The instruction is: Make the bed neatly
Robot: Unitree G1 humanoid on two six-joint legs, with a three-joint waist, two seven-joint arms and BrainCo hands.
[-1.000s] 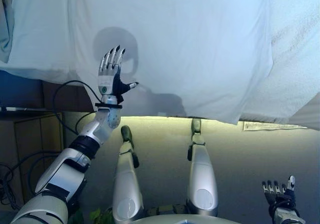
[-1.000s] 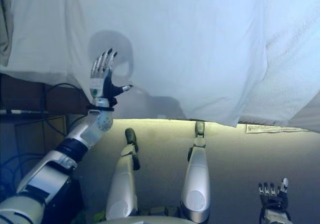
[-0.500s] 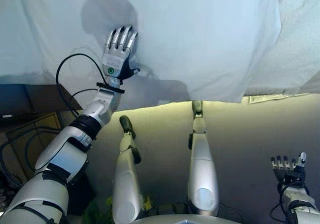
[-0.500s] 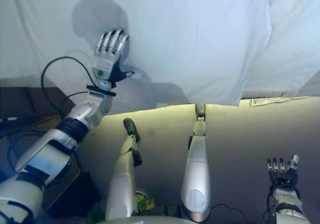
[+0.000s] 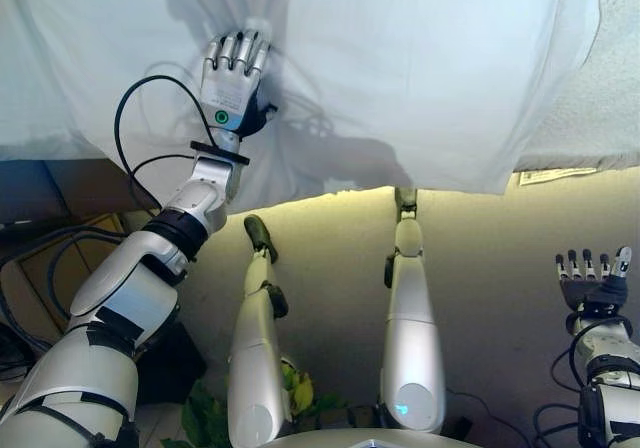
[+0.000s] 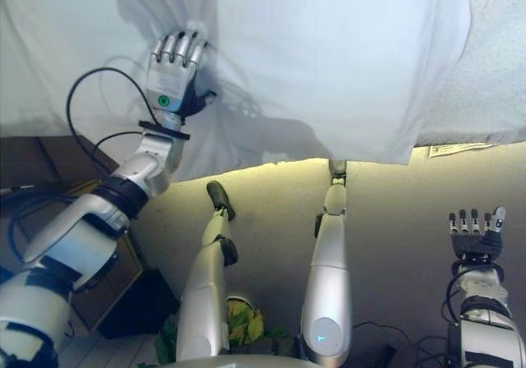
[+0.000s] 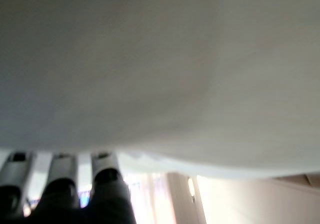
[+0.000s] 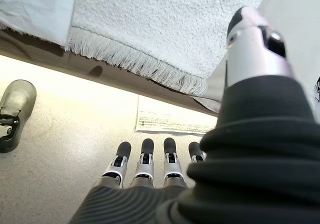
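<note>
While a white sheet (image 5: 400,68) covers the bed across the top of both eye views, its lower edge hangs over the side of the bed and ends above a pale floor (image 5: 500,258). The left hand (image 5: 232,73) is raised from the lower left and lies against the sheet near that hanging edge. Its fingers (image 5: 240,50) bend at their tips into the cloth, and creases spread out from them across the sheet. Whether the fingers have actually caught a fold cannot be told: in the left wrist view the sheet (image 7: 160,59) fills nearly everything, with a few fingers and a bright strip of the room showing beneath it.

At the far right of the bed lies a white towel (image 5: 600,88) with a rough, looped texture, partly overlapped by the sheet. In the right wrist view the towel (image 8: 165,24) has a fringed edge hanging over the bed's side, and a label (image 8: 172,119) with print lies on the floor just below the fringe.

The right hand (image 5: 592,286) is low at the right, well apart from the bed, fingers straight and spread, holding nothing.
</note>
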